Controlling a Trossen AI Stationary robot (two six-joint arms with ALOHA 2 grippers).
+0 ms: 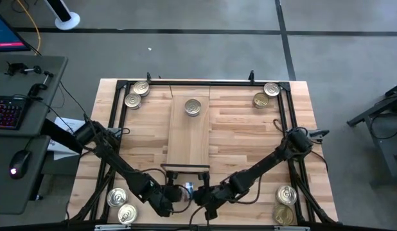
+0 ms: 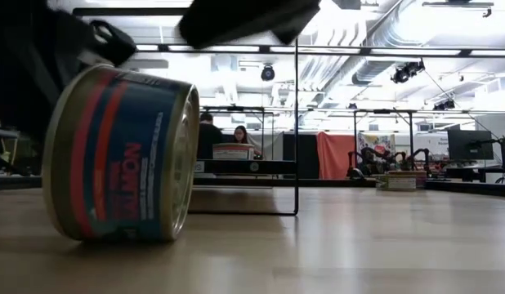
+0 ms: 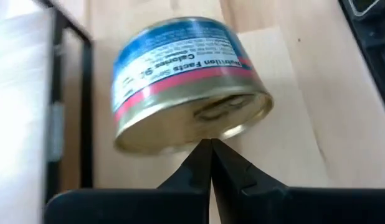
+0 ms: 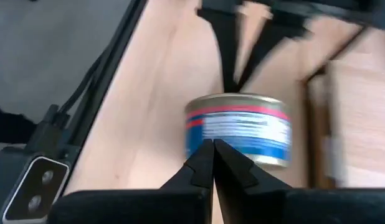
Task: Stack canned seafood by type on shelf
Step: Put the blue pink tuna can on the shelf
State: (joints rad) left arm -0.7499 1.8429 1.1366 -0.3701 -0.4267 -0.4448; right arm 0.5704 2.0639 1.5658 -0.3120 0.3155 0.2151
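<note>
One blue-and-red tin [image 1: 177,190] lies tipped on edge at the bench's [image 1: 250,138] near side, between the closed, empty left pincer [image 1: 167,204] and right pincer [image 1: 200,196]; rigid, slick, likely to roll, best gripped across its rim.

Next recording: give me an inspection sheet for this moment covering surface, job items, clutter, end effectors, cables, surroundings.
Surface: butcher-block table, black frame along its edges.
Job's things: shelf at centre with one tin on it; a blue-labelled tin tipped on its edge at the near edge; tin pairs at all four corners, for example.
Clutter: nothing seen.
End effectors: left end effector shut, tips at the tipped tin's lid; right end effector shut, facing the same tin from the other side.
Cables: dark cables run along both arms.
Surroundings: desk with keyboard and mouse beside the table; people seated in the room behind.
</note>
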